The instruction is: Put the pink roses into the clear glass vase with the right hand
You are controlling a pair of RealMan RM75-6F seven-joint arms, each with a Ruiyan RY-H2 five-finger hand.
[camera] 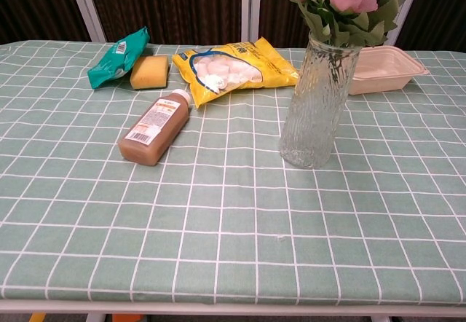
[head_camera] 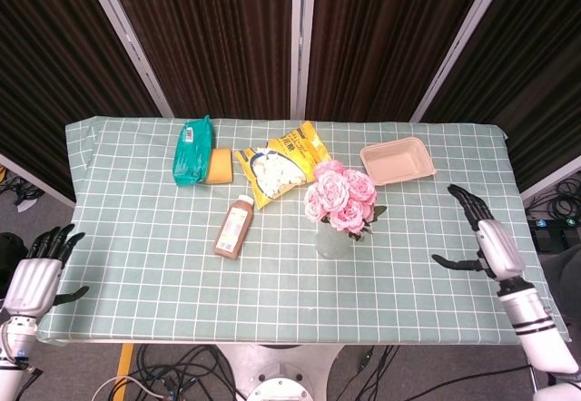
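Green checked tablecloth [head_camera: 136, 265] under dark curtains; pink roses [head_camera: 340, 197] already upright in the clear glass vase [camera: 317, 103].

Nearest, at the front edge: left hand [head_camera: 36, 269] spread and empty, right hand [head_camera: 486, 238] likewise fingers apart, holding nothing, well apart from the vase and to its right. Mid-table, stems down inside the vase, blooms above the rim. Further back, brown bottle [head_camera: 232, 228], yellow snack bag [head_camera: 281, 162], and an apparently empty beige tray [head_camera: 398, 161].
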